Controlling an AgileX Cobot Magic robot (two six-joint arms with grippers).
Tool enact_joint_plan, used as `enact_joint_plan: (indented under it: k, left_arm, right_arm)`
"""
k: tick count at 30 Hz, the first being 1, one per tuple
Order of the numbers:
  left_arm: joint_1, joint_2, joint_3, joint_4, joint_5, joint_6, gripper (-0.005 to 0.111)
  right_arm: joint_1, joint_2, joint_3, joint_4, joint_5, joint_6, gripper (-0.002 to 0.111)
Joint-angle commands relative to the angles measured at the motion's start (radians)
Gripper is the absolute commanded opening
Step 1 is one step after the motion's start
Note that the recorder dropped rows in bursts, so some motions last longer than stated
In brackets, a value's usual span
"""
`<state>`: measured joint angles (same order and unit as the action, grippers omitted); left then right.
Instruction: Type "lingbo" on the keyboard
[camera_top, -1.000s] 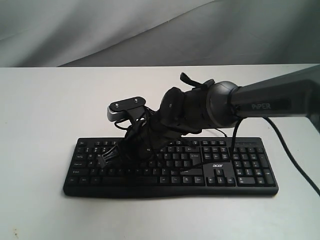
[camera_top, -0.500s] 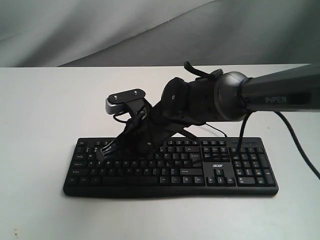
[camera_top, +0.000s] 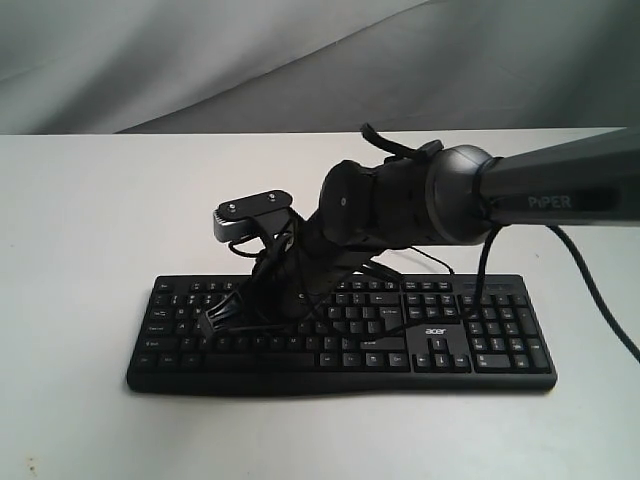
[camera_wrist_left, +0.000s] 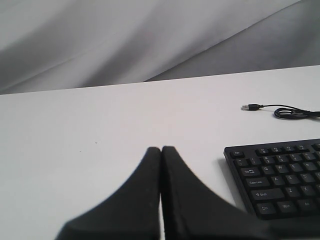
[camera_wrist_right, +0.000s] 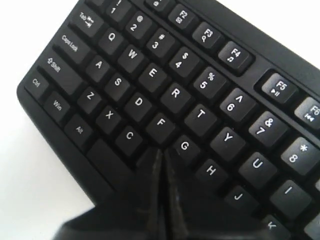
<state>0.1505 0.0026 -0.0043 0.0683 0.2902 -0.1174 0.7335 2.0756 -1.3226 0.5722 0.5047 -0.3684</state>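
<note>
The black keyboard (camera_top: 500, 340) lies across the white table, its "acer" logo (camera_top: 434, 331) near the arrow keys. My right arm reaches across it to its left half. My right gripper (camera_top: 213, 322) is shut and points down onto the letter keys. In the right wrist view its tips (camera_wrist_right: 161, 152) sit just below the F (camera_wrist_right: 160, 122) and G (camera_wrist_right: 185, 145) keys, beside C; whether they touch a key is unclear. My left gripper (camera_wrist_left: 161, 149) is shut and empty over bare table, left of the keyboard's (camera_wrist_left: 280, 175) end. The thin USB cable (camera_wrist_left: 287, 112) lies behind it.
A grey cloth backdrop (camera_top: 200, 60) hangs behind the white table (camera_top: 80, 220). The right arm's black cable (camera_top: 590, 320) drops past the keyboard's right end. The wrist camera (camera_top: 252, 215) sticks out above the keys.
The right gripper lifted off the keys half a second ago, then came back down to nearly the same spot on the left letter keys.
</note>
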Motion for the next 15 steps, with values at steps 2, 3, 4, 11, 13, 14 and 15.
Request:
enact_joint_plan:
  k: [2, 3, 4, 11, 13, 14, 15]
  left_arm:
    - [0.002, -0.003, 0.004, -0.008, -0.005, -0.004, 0.001]
    - [0.002, -0.003, 0.004, -0.008, -0.005, -0.004, 0.001]
    - [0.002, -0.003, 0.004, -0.008, -0.005, -0.004, 0.001]
    - [0.002, -0.003, 0.004, -0.008, -0.005, -0.004, 0.001]
    - [0.002, -0.003, 0.004, -0.008, -0.005, -0.004, 0.001]
    - [0.002, -0.003, 0.004, -0.008, -0.005, -0.004, 0.001]
    - [0.002, -0.003, 0.004, -0.008, -0.005, -0.004, 0.001]
  right_arm:
    - [0.004, -0.009, 0.000, -0.010, 0.019, 0.006, 0.000]
    - [0.004, -0.009, 0.000, -0.010, 0.020, 0.006, 0.000]
    - [0.004, -0.009, 0.000, -0.010, 0.020, 0.006, 0.000]
    - [0.004, -0.009, 0.000, -0.010, 0.020, 0.006, 0.000]
    - [0.004, -0.009, 0.000, -0.012, 0.018, 0.006, 0.000]
    - [0.004, -0.009, 0.000, -0.012, 0.018, 0.006, 0.000]
    - [0.004, -0.004, 0.000, -0.012, 0.018, 0.006, 0.000]
